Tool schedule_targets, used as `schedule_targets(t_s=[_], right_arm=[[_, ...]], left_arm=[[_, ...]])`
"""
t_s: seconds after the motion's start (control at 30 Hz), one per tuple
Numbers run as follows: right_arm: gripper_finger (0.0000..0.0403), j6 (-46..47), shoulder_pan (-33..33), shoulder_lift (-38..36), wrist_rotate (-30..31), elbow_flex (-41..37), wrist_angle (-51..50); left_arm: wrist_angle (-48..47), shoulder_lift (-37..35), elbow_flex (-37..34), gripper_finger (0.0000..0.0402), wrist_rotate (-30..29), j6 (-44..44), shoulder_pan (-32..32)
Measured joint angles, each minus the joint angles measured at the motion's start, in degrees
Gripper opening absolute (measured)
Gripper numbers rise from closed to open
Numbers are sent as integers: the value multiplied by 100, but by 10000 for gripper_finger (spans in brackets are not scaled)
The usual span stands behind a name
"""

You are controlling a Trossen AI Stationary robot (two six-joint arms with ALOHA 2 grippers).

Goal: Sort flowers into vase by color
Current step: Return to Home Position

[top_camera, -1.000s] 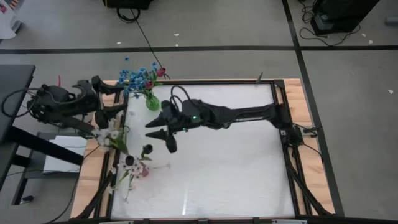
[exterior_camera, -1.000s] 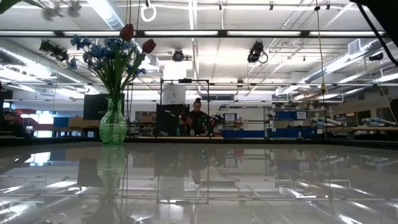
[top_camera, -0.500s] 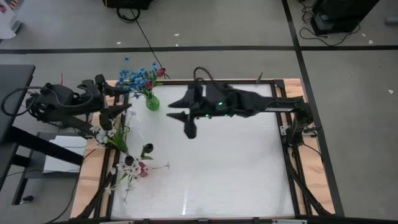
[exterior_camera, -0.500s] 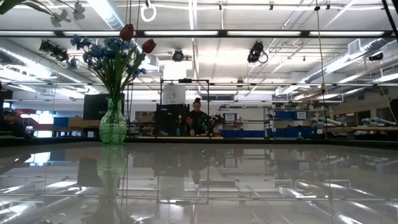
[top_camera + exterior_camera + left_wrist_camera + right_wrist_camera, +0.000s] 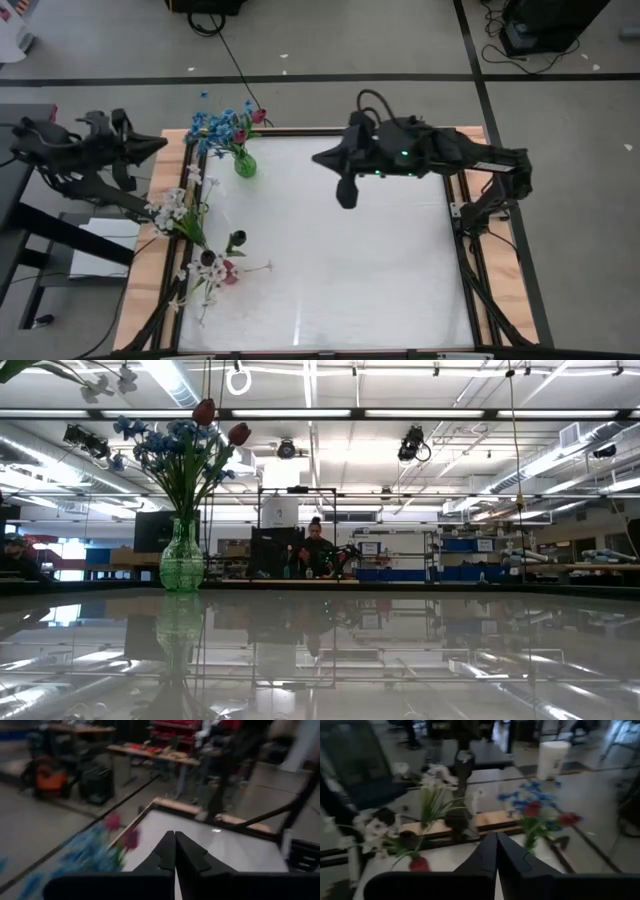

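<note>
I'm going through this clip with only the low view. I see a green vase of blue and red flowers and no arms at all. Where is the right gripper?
Observer: The right gripper hangs over the table, to the right of the green vase. Its fingers are shut on nothing.
Operator: And the left one?
Observer: The left gripper sits just off the table's left edge, near the vase's corner. It is shut and empty too.
Operator: Are there any flowers outside my picture?
Observer: Yes, a bunch of white and dark blossoms stands at the table's left edge, apart from the green vase.
</note>
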Motion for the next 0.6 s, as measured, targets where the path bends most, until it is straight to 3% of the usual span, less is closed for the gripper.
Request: schedule_targets(t_s=[0.23,0.4,0.6], right_arm=[[7,176,328,-676,714,-830,334],[8,487,381,-1092,944,-1634,928],[7,671,367,-1423,941,-2487,1755]], left_arm=[[-1536,-741,-466,3,-700,-1111,1],[-2056,-977,-1194,2,-684,-1862,1],[-1814,-1168,-2453,1,-243,-2333,-89]])
